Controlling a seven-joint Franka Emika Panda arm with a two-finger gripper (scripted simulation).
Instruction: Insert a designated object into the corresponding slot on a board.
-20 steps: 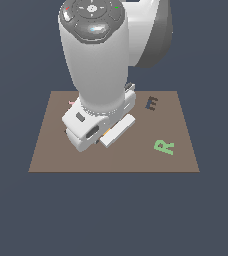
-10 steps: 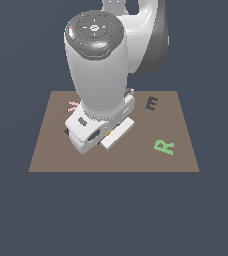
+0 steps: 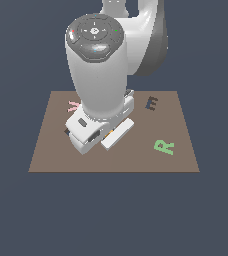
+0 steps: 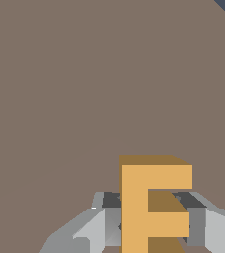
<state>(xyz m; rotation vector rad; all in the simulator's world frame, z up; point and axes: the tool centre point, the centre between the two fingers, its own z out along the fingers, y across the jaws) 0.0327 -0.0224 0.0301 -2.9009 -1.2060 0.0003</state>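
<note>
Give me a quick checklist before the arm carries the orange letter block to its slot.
1. Grip: the orange-yellow E-shaped block sits between the gripper fingers: ok.
2. Block lifted off the brown square board: cannot tell.
3. Dark E-shaped slot unobstructed: ok.
4. Green letter R away from the slot: ok.
5. Pink letter V away from the slot: ok.
6. Block lined up with slot: not ok.

- I see a green letter R point(image 3: 164, 147) lying flat toward the exterior view's right, well apart from anything else, tilted rather than square to the edges.
- I see a pink letter V point(image 3: 73, 106) lying flat toward the exterior view's left, partly hidden so only part of its shape shows.
- I see a plain dark blue-grey ground point(image 3: 16, 215) all around, also showing in one corner of the wrist view.
</note>
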